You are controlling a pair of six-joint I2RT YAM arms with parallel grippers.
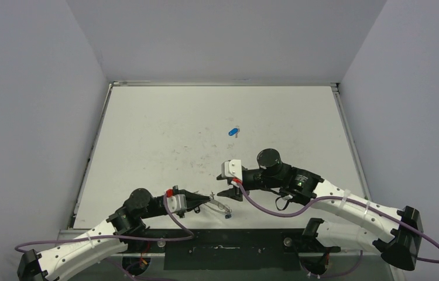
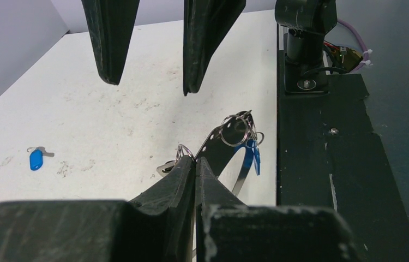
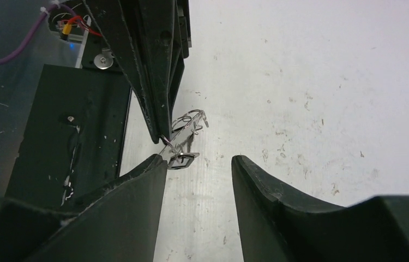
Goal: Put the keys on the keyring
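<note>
Broadly, on the white scuffed table (image 1: 164, 129) our left gripper (image 2: 196, 164) is pressed together on the thin silver oval keyring (image 2: 221, 143) near the front edge; our right gripper (image 3: 198, 161) stands spread and empty just beside it; a hanging blue-capped key (image 2: 251, 154) sits on the ring, a loose blue-capped key (image 1: 233, 132) lies well apart; light, stiff, slippery, we judge; pinch its plastic cap; no containers show.

We lose the near end of the keyring (image 2: 217, 144) behind the closed fingers of the left gripper (image 2: 196, 162). From above, its small loops blur together, and the loose blue key (image 1: 233, 131) is too tiny for us to read.
</note>
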